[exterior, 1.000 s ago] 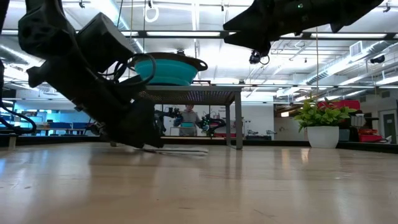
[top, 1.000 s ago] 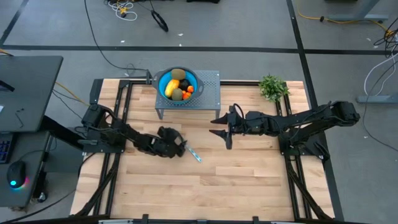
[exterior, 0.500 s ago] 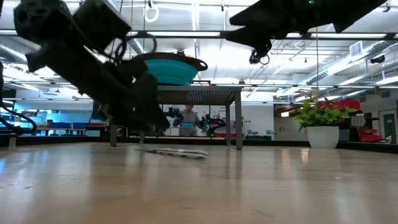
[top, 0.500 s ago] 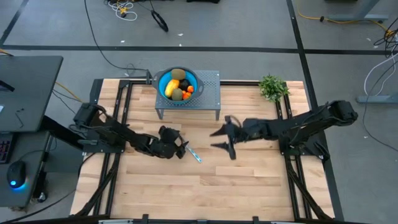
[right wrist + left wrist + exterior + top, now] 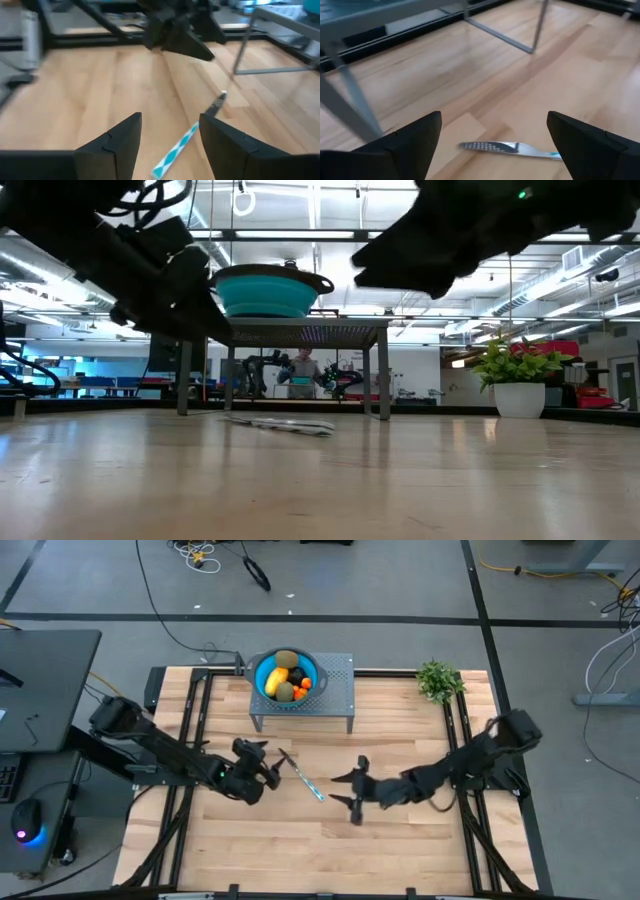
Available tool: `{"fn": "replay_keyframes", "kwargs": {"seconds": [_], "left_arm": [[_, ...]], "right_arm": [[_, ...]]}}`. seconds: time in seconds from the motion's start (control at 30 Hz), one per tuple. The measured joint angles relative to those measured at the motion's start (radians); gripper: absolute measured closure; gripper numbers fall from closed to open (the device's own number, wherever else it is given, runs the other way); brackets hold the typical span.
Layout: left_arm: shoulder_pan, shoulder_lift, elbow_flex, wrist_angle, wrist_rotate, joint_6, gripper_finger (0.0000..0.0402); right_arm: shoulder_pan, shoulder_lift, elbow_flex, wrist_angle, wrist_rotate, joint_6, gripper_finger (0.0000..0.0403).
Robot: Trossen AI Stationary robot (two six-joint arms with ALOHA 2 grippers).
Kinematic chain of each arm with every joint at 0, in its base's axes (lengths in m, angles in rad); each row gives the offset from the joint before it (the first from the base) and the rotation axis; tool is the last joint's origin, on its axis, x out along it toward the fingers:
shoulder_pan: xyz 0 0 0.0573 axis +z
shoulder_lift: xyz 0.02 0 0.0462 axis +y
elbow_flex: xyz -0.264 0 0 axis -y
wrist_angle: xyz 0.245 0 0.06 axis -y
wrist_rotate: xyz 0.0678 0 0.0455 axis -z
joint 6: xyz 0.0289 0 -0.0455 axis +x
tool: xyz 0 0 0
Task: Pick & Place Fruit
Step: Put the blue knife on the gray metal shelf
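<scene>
I have the left gripper (image 5: 268, 764) hanging above the wooden table (image 5: 400, 840) with its fingers (image 5: 405, 145) spread wide and nothing between them. Just beyond its tips, on the side toward the other arm, the blue-handled knife (image 5: 302, 778) lies flat on the boards; from the left wrist camera I see its perforated blade pointing across the gap between my fingers, not touching either one

My right gripper (image 5: 352, 793) sits on the far side of that knife, facing the left one, its jaws parted and holding nothing. Through the right wrist camera the striped blue handle (image 5: 175, 150) lies between its fingers, on the table a little ahead of them, with the left arm dark in the background

Outward from both grippers, toward the back edge of the table, stands a small grey metal stand (image 5: 335, 690) with a teal bowl (image 5: 262, 672) on top of it. The fruit (image 5: 285, 680) is all in that bowl: a yellow oblong piece, two olive-brown ovals, a dark ball and some small orange pieces. It is well apart from either gripper. Farther off on the right arm's side, at the back corner, a green leafy plant (image 5: 438, 678) stands in its white pot (image 5: 519, 399)
</scene>
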Motion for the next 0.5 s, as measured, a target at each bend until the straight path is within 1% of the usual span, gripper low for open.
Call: {"fn": "replay_keyframes", "kwargs": {"seconds": [0.1,0.23,0.37,0.43,0.5], "left_arm": [[-0.017,-0.006,0.0,-0.068,-0.028,-0.072,0.0029],[-0.038,-0.006,-0.008,-0.079,-0.038,-0.112,0.0028],[-0.079,-0.005,-0.033,-0.077,-0.042,-0.146,0.0028],[-0.109,-0.005,-0.041,-0.076,-0.041,-0.165,0.0028],[-0.145,-0.005,-0.045,-0.076,-0.042,-0.182,0.0028]], "right_arm": [[0.01,0.114,0.07,0.009,0.092,-0.005,0.0194],[0.009,0.247,0.167,0.008,0.111,0.007,0.0194],[0.014,0.321,0.228,0.01,0.141,0.029,0.0194],[0.02,0.347,0.245,0.008,0.172,0.067,0.0194],[0.026,0.369,0.261,0.01,0.182,0.116,0.0194]]}}
